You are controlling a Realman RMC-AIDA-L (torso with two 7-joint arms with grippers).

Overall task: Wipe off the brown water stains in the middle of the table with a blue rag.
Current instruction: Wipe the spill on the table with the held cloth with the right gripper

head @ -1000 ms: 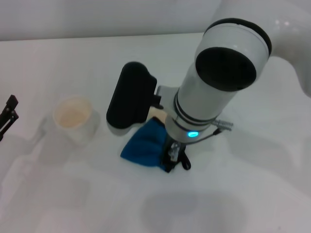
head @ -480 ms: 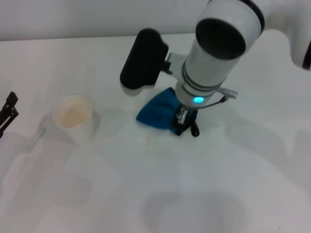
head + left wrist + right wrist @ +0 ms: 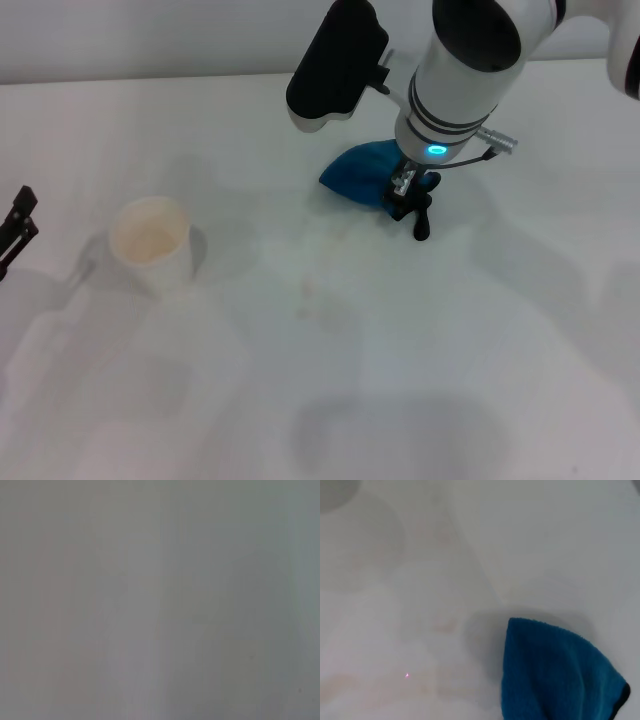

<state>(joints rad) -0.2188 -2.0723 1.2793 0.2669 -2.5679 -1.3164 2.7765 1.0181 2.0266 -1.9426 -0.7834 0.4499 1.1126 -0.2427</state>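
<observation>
blue rag (image 3: 555, 672) on white table (image 3: 545, 540), faint brown smears (image 3: 442, 626) beside

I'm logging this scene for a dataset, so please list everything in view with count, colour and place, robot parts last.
table: one, white, fills the head view.
rag: one, bright blue with black edging, far side of the table right of centre, under the right arm's wrist.
stain: faint tan smears, middle of the table, nearer than the rag.
cup: one, off-white with a tan inside, upright on the table's left part.
right gripper: one, black under a white arm, at the rag's right edge; it grips the rag.
left gripper: one, black, at the left edge, away from everything.
</observation>
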